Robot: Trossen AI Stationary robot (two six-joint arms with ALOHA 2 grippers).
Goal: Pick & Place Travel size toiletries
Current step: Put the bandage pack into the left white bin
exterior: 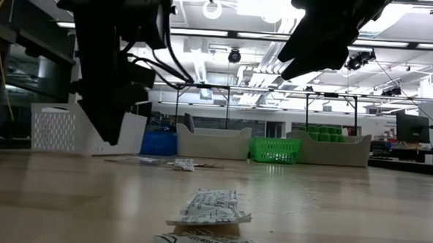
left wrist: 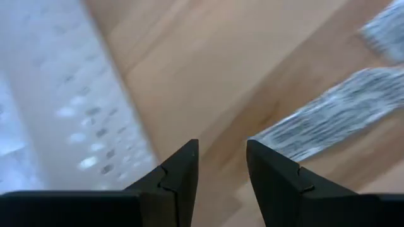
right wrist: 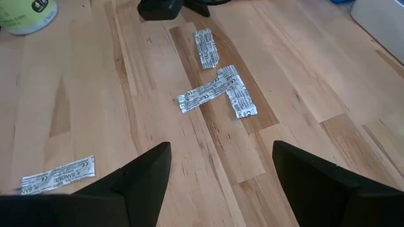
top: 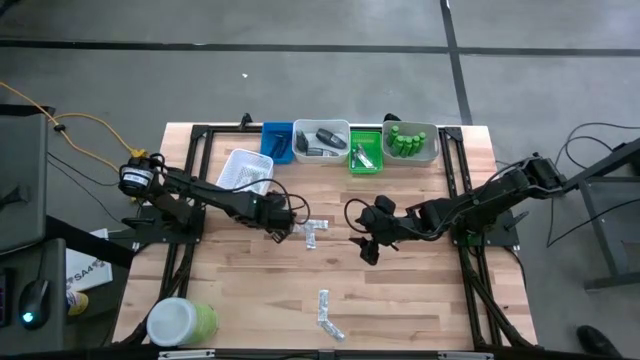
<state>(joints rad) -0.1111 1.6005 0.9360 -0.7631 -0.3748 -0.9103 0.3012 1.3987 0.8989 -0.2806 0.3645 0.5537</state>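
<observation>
Table (top: 420, 300): wood top, bins in row at far edge. Green bottles (top: 405, 140) binned at right end; dark oval pieces (top: 322, 140) in beige bin. Judgement: sorting largely done, sachets left.

Left gripper (top: 272, 236): beside white tray (top: 245, 170), jaws part open, nothing between them.

Right gripper (top: 360, 233): mid-table, jaws wide, empty.

Sachets (top: 314, 230): loose cluster between grippers; second pair (top: 326, 314) near front edge, untouched.

Blue bin holds dark items. Green basket (top: 364, 150) items too small to tell.
</observation>
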